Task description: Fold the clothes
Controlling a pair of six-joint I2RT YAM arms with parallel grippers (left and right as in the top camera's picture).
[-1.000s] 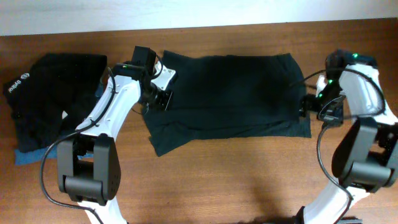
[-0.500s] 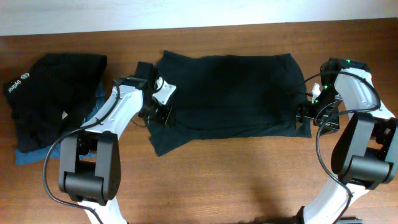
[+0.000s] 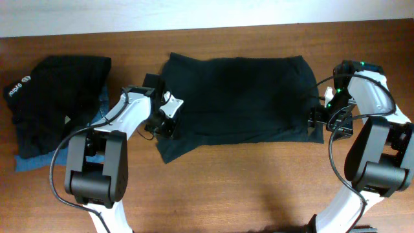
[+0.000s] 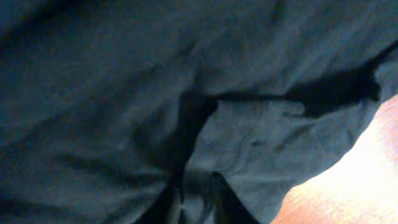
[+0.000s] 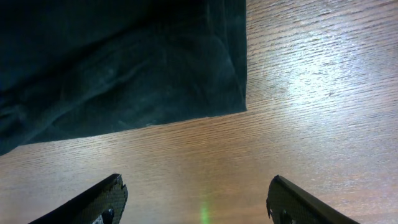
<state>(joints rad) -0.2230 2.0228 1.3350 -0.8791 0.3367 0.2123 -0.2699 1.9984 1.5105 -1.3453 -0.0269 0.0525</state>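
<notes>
We could not tell whether the left gripper (image 4: 198,200), lost in dark blur, pinched the shirt (image 4: 124,93). The lettering (image 3: 18,86) on the pile (image 3: 65,90) was too small to read, and the blue cloth (image 3: 29,164) lay mostly buried beneath.

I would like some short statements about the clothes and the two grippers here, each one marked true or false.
1. The shirt lies spread out on the middle of the table. True.
2. The right gripper is shut on the shirt's corner. False: its fingers stand wide open over bare table, and the corner lies ahead of them.
3. A pile of dark clothes lies at the table's left end. True.
4. That pile is plain, with no writing. False: white lettering shows on it.
5. The left gripper hangs over the pile. False: it is at the shirt's left edge.
</notes>
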